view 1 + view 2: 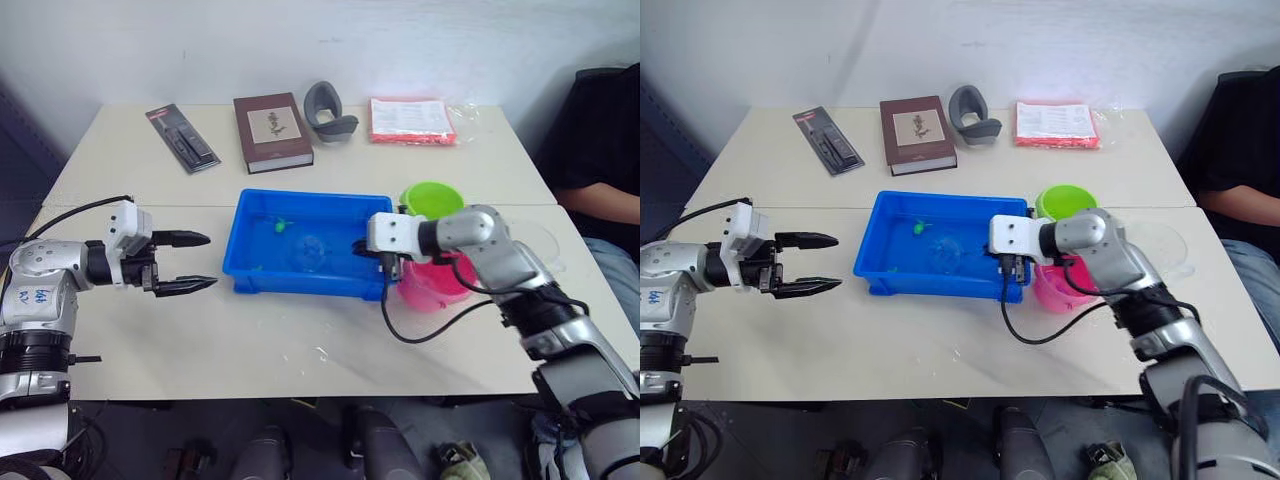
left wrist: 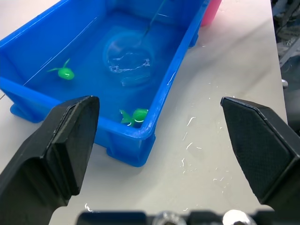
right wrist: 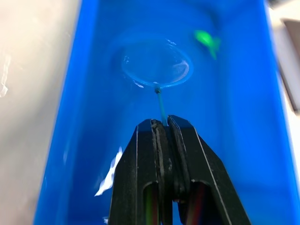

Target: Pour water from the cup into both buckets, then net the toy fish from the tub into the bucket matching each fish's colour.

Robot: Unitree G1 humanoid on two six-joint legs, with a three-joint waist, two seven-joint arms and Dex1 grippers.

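Note:
The blue tub sits mid-table with water in it. My right gripper reaches over its right end, shut on the thin handle of the net. The net's hoop lies in the water at the tub's middle. One green toy fish floats near the tub's far wall, and another sits by its front left corner. The green bucket and the pink bucket stand just right of the tub, partly behind my right arm. The clear cup stands right of them. My left gripper hovers open, left of the tub.
Along the table's far edge lie a black package, a brown book, a grey curved object and a red-and-white packet. A person sits at the right. A black cable loops over the table below my right arm.

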